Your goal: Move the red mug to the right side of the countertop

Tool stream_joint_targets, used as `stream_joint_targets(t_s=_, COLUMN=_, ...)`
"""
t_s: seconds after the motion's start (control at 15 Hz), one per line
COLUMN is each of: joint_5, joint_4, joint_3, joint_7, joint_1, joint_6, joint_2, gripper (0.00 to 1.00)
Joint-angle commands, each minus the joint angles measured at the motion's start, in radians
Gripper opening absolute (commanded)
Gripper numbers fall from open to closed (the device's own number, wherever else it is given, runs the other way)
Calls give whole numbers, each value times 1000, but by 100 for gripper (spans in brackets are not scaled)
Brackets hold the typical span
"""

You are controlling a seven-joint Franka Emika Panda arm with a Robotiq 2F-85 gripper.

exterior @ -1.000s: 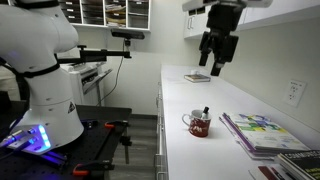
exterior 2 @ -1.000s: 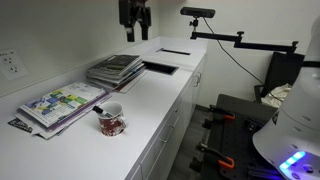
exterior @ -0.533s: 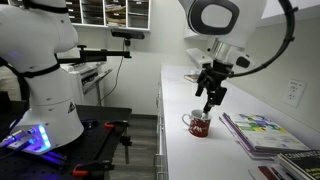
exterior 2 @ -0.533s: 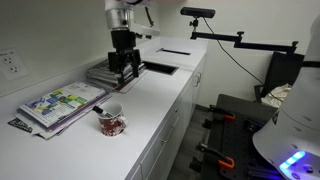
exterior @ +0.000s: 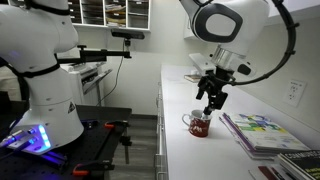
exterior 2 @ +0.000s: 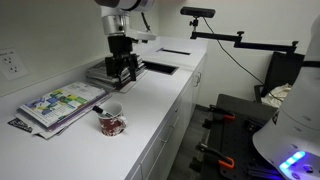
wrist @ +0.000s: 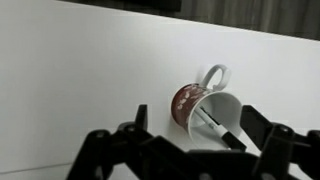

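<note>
The claw point(wrist: 190, 152) hangs empty with its jaws spread wide. The red mug point(wrist: 205, 105) stands upright just below and ahead of it on the white countertop point(wrist: 70, 70). The mug looks ceramic: rigid, probably slick, breakable if knocked. Its handle point(wrist: 215, 72) points away from the claw. Pinching the rim wall, clear of the dark item point(wrist: 213, 122) inside, seems the safest hold.
</note>
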Motion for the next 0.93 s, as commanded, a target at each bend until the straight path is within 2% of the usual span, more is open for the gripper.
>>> stream_joint_targets(t_s=0.0, joint_5=31, joint_4=4, joint_3=19, joint_7=31, joint_1=-9, joint_6=71, joint_2=49, gripper=100)
stream_joint_targets(t_s=0.27, joint_5=84, joint_4=34, joint_3=44, joint_7=47, joint_1=-15, joint_6=132, joint_2=147, gripper=100)
stream_joint_targets(t_s=0.47, joint_5=75, joint_4=65, joint_3=47, joint_7=100, joint_1=-3, joint_6=177, joint_2=211, gripper=100)
stream_joint_targets(t_s=0.53, joint_5=73, joint_4=76, joint_3=50, joint_7=112, joint_1=-3, joint_6=187, joint_2=227, gripper=96)
stream_joint_targets(t_s=0.6, joint_5=55, joint_4=87, joint_3=44, joint_7=143, joint_1=8, joint_6=197, joint_2=242, gripper=86)
stream_joint_targets(t_s=0.67, joint_5=49, joint_4=97, joint_3=45, joint_7=156, joint_1=10, joint_6=199, joint_2=253, gripper=72)
stream_joint_targets(t_s=0.73, joint_5=35, joint_4=108, joint_3=39, joint_7=179, joint_1=19, joint_6=203, joint_2=265, gripper=70)
stream_joint_targets(t_s=0.87, joint_5=26, joint_4=128, joint_3=40, joint_7=204, joint_1=23, joint_6=201, joint_2=286, gripper=54)
